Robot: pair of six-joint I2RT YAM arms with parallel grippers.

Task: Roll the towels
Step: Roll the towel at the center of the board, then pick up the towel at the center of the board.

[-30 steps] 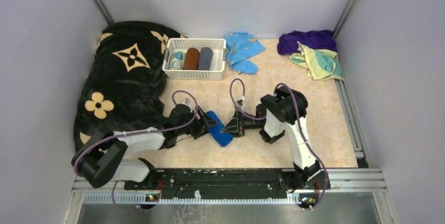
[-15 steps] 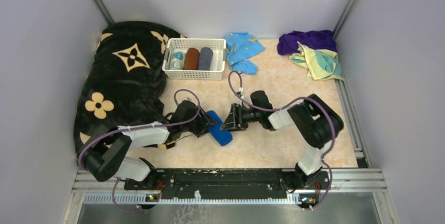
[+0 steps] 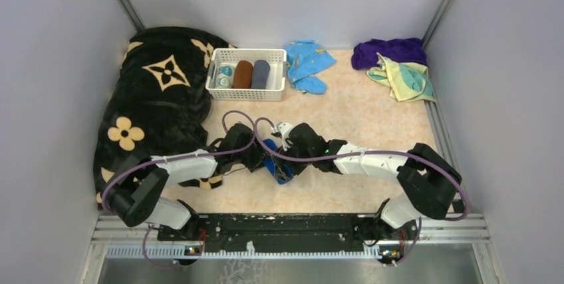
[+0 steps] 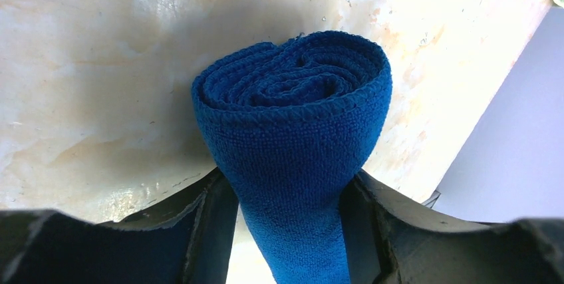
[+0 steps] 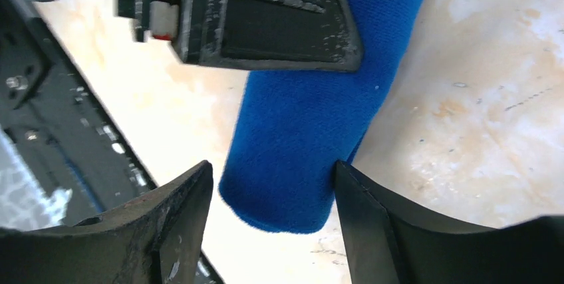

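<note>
The right hand (image 5: 269,191) has swung in, jaws open astride the rolled blue towel (image 4: 292,131) on the worktop (image 3: 359,111). The left hand (image 4: 287,224) pinches the far end, so the roll looks finished.

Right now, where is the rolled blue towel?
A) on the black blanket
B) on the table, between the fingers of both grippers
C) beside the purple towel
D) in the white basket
B: the rolled blue towel lies on the table, flanked by the left gripper in its wrist view and by the right gripper in its own.
</note>
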